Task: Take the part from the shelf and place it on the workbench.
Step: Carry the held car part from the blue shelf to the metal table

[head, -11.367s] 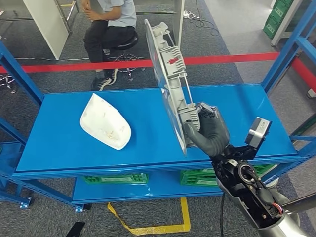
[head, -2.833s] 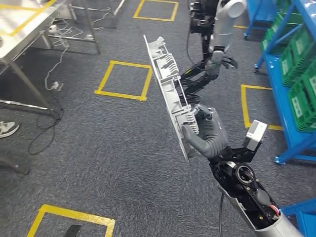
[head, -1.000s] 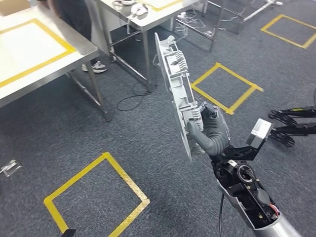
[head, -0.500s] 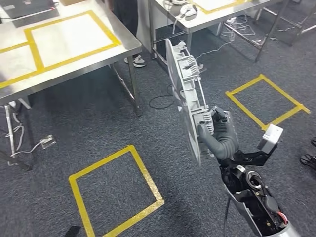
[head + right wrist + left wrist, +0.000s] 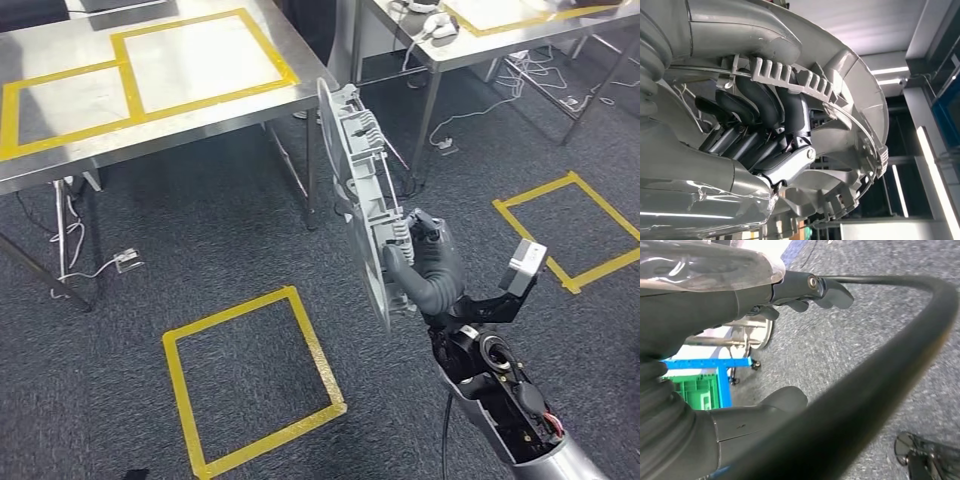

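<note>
1. The head view shows the right hand (image 5: 429, 268) holding a grey ribbed plastic part (image 5: 362, 195) up on edge above dark carpet; the right wrist view adds the dark fingers (image 5: 764, 102) curled through the part's ribbing from behind, clamped on it.
2. The left wrist view shows the left hand (image 5: 791, 295) hanging over the carpet, its fingers apart with nothing between them.
3. The right arm reaches forward and up, the part tilted, its upper end leaning towards a steel counter (image 5: 90, 150).
4. That counter carries yellow tape rectangles (image 5: 204, 60); a second counter (image 5: 483, 40) stands to the right beyond it. Yellow tape squares (image 5: 249, 385) mark the floor.
</note>
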`<state>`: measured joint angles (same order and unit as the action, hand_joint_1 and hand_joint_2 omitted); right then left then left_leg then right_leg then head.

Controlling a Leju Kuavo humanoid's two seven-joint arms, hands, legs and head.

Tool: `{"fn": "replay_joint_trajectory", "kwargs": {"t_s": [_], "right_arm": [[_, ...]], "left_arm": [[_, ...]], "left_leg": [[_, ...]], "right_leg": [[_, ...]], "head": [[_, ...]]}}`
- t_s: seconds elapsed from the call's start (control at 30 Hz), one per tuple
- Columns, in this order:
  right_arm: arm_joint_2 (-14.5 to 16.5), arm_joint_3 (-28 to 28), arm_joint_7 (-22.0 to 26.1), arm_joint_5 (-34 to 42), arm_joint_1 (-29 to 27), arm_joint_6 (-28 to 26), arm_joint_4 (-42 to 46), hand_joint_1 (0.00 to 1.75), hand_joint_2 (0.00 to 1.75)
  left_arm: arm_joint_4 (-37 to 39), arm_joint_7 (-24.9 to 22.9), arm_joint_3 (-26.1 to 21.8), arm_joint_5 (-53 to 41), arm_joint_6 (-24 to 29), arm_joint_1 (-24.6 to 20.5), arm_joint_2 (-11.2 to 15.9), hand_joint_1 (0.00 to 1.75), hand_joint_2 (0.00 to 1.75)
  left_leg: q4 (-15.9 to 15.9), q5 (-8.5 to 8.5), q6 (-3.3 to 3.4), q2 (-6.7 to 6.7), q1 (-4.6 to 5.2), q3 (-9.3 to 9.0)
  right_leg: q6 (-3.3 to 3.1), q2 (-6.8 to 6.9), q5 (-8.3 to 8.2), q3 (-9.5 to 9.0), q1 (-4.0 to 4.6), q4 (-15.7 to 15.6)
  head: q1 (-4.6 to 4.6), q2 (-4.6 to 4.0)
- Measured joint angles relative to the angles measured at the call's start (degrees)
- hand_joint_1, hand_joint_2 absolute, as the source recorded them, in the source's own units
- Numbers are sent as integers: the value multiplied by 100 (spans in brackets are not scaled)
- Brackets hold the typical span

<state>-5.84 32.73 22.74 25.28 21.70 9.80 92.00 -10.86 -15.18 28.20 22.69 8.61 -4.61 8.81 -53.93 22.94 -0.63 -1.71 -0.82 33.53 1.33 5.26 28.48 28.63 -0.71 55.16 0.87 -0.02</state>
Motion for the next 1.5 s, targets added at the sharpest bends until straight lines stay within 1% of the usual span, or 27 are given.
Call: {"fn": "replay_joint_trajectory", "kwargs": {"t_s": [0.07,0.13,0.17,0.2,0.27,0.33,0.4,0.47,0.53,0.6,0.67,0.7,0.73,0.77,0.83,0.87,0.9,0.97,1.03,1.1,1.13,1.17,1.2,1.23,1.33,1.4,1.5], "right_arm": [[-4,-15,16,8,-7,-19,-13,175,175],[-20,-32,31,18,-44,-55,-34,175,175],[-30,-41,31,26,-77,-83,-47,175,175],[-38,-47,24,30,-116,-117,-60,175,175],[-50,-56,-1,2,-188,-195,-78,175,175],[-68,-69,-27,-49,-236,-258,-83,175,175],[-83,-78,-68,-68,-264,-293,-83,175,175],[-87,-80,-138,-59,-270,-307,-81,175,175],[-90,-78,-196,-87,-259,-307,-77,175,175],[-90,-78,-214,-156,-242,-310,-68,175,175],[-90,-79,-223,-195,-231,-315,-65,175,175],[-90,-79,-229,-200,-229,-317,-66,175,175],[-90,-79,-235,-203,-228,-319,-66,175,175],[-90,-78,-240,-205,-227,-319,-64,175,175],[-90,-78,-256,-204,-213,-305,-50,175,175],[-90,-78,-268,-198,-197,-291,-43,175,175],[-90,-76,-280,-188,-178,-272,-38,175,175],[-90,-74,-290,-149,-133,-233,-38,175,175],[-92,-83,-272,-106,-105,-211,-40,175,175],[-103,-103,-204,-91,-104,-207,-42,175,175],[-114,-115,-157,-103,-110,-208,-42,175,175],[-126,-127,-112,-128,-120,-214,-42,175,175],[-137,-140,-79,-168,-132,-228,-42,175,175],[-143,-155,-59,-214,-146,-248,-41,175,175],[-152,-230,-29,-284,-185,-327,-27,175,175],[-159,-291,-6,-286,-222,-368,-1,175,175],[-167,-392,8,-287,-345,-403,46,175,175]], "left_arm": [[0,-79,2,-8,1,-8,7,0,175],[0,-138,15,-45,7,-14,10,0,175],[0,-153,25,-77,10,-13,9,0,175],[0,-161,39,-116,14,-11,7,0,175],[0,-147,76,-203,10,-8,-10,0,175],[-1,-60,124,-259,9,-10,-44,0,175],[-2,115,166,-258,37,-5,-75,0,175],[-2,295,187,-221,66,25,-94,0,175],[-2,397,192,-179,65,24,-117,0,175],[-2,425,195,-140,53,-12,-134,0,175],[-2,427,197,-116,35,-22,-147,0,175],[-2,427,198,-112,28,-17,-155,0,175],[-2,426,200,-108,24,-12,-161,0,175],[-2,416,201,-98,22,-9,-164,0,175],[-2,375,202,-33,23,-23,-169,0,175],[-2,353,202,20,27,-31,-173,0,175],[-2,339,201,81,35,-33,-178,0,175],[-2,323,201,188,54,-15,-185,0,175],[-2,292,201,263,66,1,-191,0,175],[-2,242,199,303,78,-3,-194,0,175],[-2,219,199,315,87,-6,-193,0,175],[-2,201,198,328,96,-7,-191,0,175],[-2,191,198,343,102,-3,-188,0,175],[-2,189,198,359,103,1,-184,0,175],[-2,231,198,390,79,8,-170,0,175],[-2,273,198,389,60,10,-152,0,175],[-2,360,198,387,40,29,-115,0,175]], "left_leg": [[15,-9,62,110,-17,-14],[13,-6,93,246,-1,-18],[10,-4,98,327,7,-23],[8,-3,99,413,13,-33],[3,3,95,585,15,-59],[-14,0,68,730,15,-44],[-23,-35,0,861,-8,33],[-19,-69,-83,960,-22,90],[-250,76,-140,739,7,208],[-964,437,-181,366,14,556],[-1656,683,-217,227,-13,899],[-1717,658,-226,210,-23,926],[-1534,533,-228,192,-28,824],[-1126,337,-221,135,-27,595],[-284,58,-159,-54,10,139],[-47,0,-117,-115,32,15],[25,5,-75,-121,55,-13],[24,-5,-5,-10,57,-10],[46,-14,65,90,32,-34],[56,-16,117,176,17,-49],[54,-13,134,219,22,-51],[52,-10,141,264,27,-56],[50,-5,146,307,32,-66],[48,1,145,356,34,-84],[21,37,108,463,41,-132],[-23,55,70,501,61,-98],[-46,52,89,504,64,-52]], "right_leg": [[31,-327,359,256,-28,602],[37,-484,725,647,-28,1472],[34,-502,767,771,-26,1719],[23,-511,685,791,-26,1728],[-18,-600,232,535,-27,1077],[-60,-901,-125,229,-41,310],[-79,-1065,-176,117,-40,26],[-108,-927,-186,79,-45,-45],[-165,-771,-227,39,-71,-115],[-207,-604,-240,24,-61,-142],[-222,-429,-230,29,-35,-140],[-222,-350,-225,29,-28,-140],[-217,-276,-219,26,-25,-139],[-203,-210,-209,16,-24,-137],[-157,-91,-178,-5,-1,-133],[-129,-42,-161,-17,15,-131],[-103,2,-147,-29,32,-132],[-48,69,-114,-59,33,-132],[1,-95,65,9,10,80],[22,-382,445,315,-4,792],[25,-460,630,525,-4,1249],[28,-493,730,702,-2,1603],[29,-507,713,797,-1,1757],[24,-509,569,779,-3,1655],[-14,-554,-117,330,-7,474],[-42,-599,-228,139,-9,32],[-52,-619,-203,110,3,-36]], "head": [[-64,0],[-134,0],[-154,0],[-168,0],[-207,0],[-239,0],[-252,0],[-261,1],[-213,1],[-113,0],[-43,0],[-26,0],[-5,0],[18,0],[65,0],[74,0],[71,0],[44,0],[10,0],[-56,0],[-95,0],[-126,0],[-150,0],[-170,0],[-242,0],[-272,0],[-207,1]]}}
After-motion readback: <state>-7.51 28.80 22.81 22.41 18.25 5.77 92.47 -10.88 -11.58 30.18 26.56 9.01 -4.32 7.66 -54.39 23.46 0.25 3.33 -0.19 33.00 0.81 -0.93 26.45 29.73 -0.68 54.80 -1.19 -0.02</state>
